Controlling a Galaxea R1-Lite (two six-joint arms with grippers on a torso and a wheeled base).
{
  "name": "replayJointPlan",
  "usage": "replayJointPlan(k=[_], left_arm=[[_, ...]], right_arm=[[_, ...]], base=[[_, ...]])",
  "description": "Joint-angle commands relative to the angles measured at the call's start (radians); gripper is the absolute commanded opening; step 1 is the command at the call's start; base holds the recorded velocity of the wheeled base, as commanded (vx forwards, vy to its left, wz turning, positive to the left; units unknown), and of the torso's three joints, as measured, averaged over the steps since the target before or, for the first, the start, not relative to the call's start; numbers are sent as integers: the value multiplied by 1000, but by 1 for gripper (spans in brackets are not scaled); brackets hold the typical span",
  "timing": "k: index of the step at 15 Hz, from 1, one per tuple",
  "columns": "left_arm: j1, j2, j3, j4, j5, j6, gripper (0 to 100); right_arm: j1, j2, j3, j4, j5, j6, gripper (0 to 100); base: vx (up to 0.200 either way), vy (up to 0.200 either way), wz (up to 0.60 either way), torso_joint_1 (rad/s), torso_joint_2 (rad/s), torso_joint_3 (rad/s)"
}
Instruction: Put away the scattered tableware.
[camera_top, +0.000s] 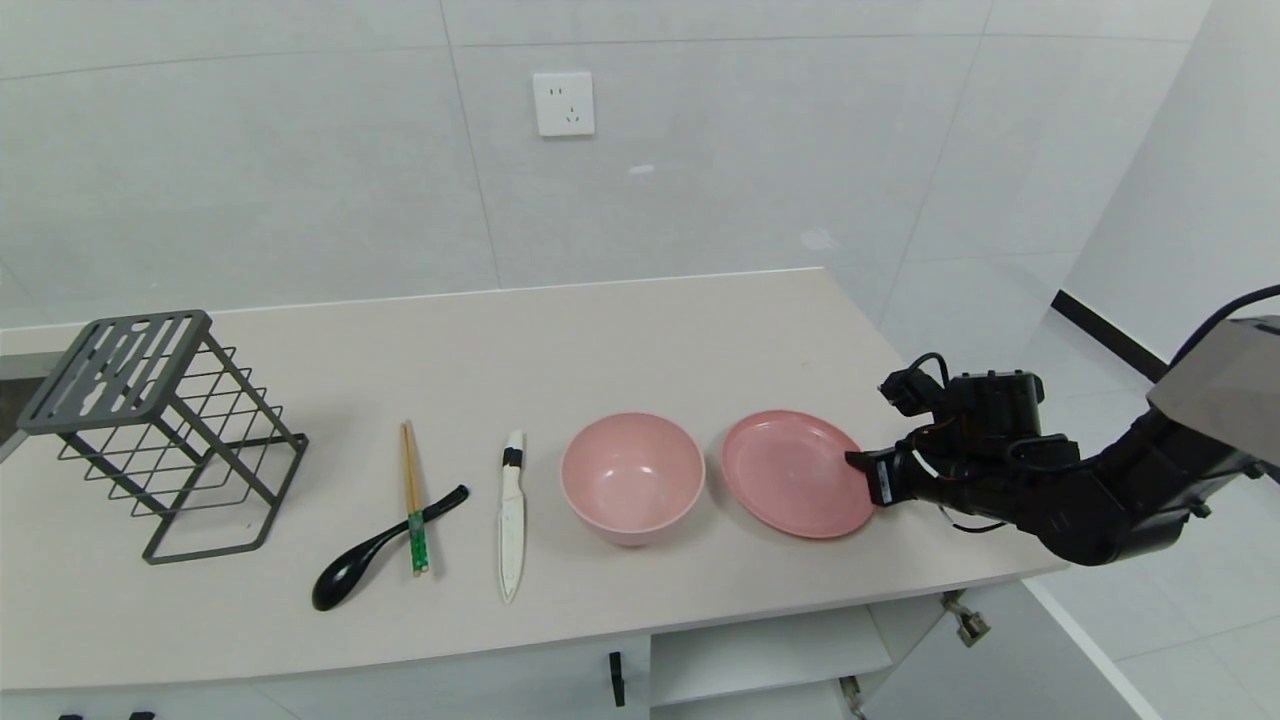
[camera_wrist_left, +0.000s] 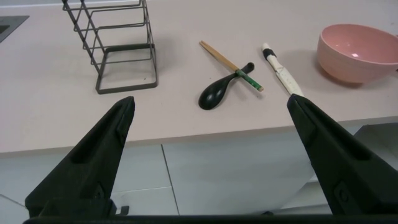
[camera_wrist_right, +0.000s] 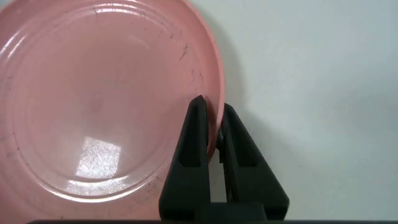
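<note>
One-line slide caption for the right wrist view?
The right gripper clamps the rim of the pink plate on the pale counter.

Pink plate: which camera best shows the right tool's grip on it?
The right wrist view: the right tool is shut on the rim of the pink plate, one finger inside, one outside. The head view shows the whole plate beside the bowl, tool at its right edge, pinch too small to judge.

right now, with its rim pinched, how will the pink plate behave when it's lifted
Fine scratches on the pink plate suggest hard plastic, so it is probably stiff rather than brittle. It looks thin and shallow, so likely light. The right gripper has its jaws pinched on one edge of the glossy rim, so the plate may droop or slip when lifted.
</note>
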Motion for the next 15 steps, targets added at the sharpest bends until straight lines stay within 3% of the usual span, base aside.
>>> replayJointPlan(k=[1,5,9,12,15], left_arm=[[1,1,0,-1,1,-1,100],[1,1,0,-2,1,-1,100],[-1,1,0,-2,-5,-1,100],[1,1,0,-1,-4,1,100],[1,1,0,-8,-18,31,100]], right_arm=[[-6,-2,6,-13,-4,-5,0],[0,-85,95,-190,5,-4,0],[20,-272,282,-366,5,-4,0],[28,-424,380,-394,7,-5,0],[37,-648,503,-395,16,-8,0]], base=[[0,0,0,0,0,0],[0,0,0,0,0,0],[0,0,0,0,0,0],[0,0,0,0,0,0],[0,0,0,0,0,0]])
